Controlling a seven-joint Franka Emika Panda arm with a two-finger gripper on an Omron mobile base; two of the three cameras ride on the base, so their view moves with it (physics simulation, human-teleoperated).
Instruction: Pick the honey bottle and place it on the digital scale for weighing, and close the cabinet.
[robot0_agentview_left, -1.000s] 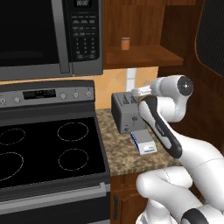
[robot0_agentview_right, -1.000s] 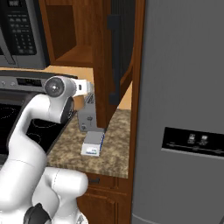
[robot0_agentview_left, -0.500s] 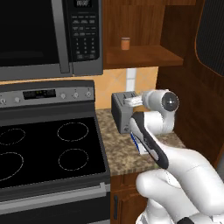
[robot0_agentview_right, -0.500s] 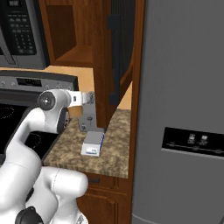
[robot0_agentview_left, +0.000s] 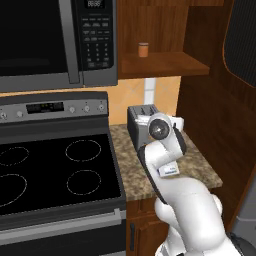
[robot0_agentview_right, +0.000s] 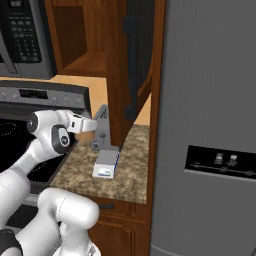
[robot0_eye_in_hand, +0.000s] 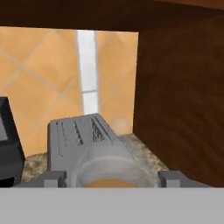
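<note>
- The arm (robot0_agentview_left: 187, 210) is built of glossy white, rounded links, bulging at the base.
- A joint (robot0_agentview_left: 159, 130) ends in a round dark grey cap with a pale centre; a dark band runs along the link below it.
- The gripper (robot0_eye_in_hand: 113, 180) has two small, blocky, dark grey finger tips.

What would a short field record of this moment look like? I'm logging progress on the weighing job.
honey bottle: held between the fingers, over the counter near the toaster
gripper: shut on the bottle
digital scale: on the counter in front of the toaster, nothing on it
cabinet: door swung open
orange jar: on the cabinet shelf
left to do: bottle onto scale, door closed
</note>
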